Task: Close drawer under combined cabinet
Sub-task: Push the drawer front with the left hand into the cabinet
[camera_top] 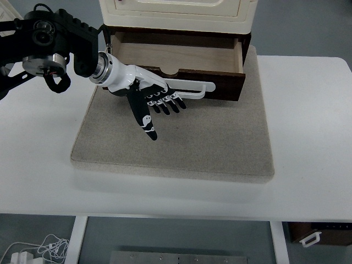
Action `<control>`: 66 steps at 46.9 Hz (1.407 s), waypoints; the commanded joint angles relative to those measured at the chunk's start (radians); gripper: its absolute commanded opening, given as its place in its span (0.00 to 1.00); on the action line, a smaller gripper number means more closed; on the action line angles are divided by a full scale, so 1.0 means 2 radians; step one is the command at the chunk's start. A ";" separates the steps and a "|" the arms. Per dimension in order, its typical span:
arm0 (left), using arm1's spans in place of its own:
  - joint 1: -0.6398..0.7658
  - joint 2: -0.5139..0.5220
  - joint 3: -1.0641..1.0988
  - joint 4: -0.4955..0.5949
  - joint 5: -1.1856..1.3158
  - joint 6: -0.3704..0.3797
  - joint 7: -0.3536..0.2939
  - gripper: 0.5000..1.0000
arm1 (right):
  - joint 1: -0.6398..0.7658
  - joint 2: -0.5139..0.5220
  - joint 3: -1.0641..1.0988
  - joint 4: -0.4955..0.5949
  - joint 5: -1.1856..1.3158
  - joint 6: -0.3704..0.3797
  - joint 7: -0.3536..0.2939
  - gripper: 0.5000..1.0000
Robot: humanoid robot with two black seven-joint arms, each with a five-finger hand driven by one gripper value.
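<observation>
Drawer [179, 55] is sitting pulled out at the bottom of the cream cabinet [176, 14], its pale wood floor showing bare inside and its dark brown front panel [220, 83] facing the near side. Cabinet and drawer are standing on a grey mat [181, 143], which is lying on a white table [308, 143]. Left hand [154, 102] is reaching in from the left on a black arm [49, 38] and hovering right at the drawer's front, toward the panel's left half. Fingers [168, 104] are stretched out and lying close together, thumb [146, 124] pointing away from the drawer toward the near side of the mat; the hand is gripping nothing. A white bar handle [195, 91] is running along the front panel, and the fingers are lying just below and in front of it; whether they are actually touching the panel cannot be told from this steep angle. Below the table's near edge, well clear of the drawer, some white cables [33, 250] are lying on the floor at the left, and a dark box with a white handle [322, 234] is showing at the right.
</observation>
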 commanded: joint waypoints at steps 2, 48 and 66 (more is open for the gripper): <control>0.001 -0.014 -0.001 0.012 0.014 0.001 0.000 1.00 | 0.000 0.000 0.000 0.000 0.000 0.000 0.000 0.90; 0.002 -0.059 -0.029 0.113 0.044 0.001 -0.004 1.00 | 0.000 0.000 0.000 0.000 0.000 0.000 0.000 0.90; 0.004 -0.078 -0.030 0.149 0.046 0.001 -0.008 1.00 | 0.000 0.000 0.000 0.000 0.000 0.000 0.000 0.90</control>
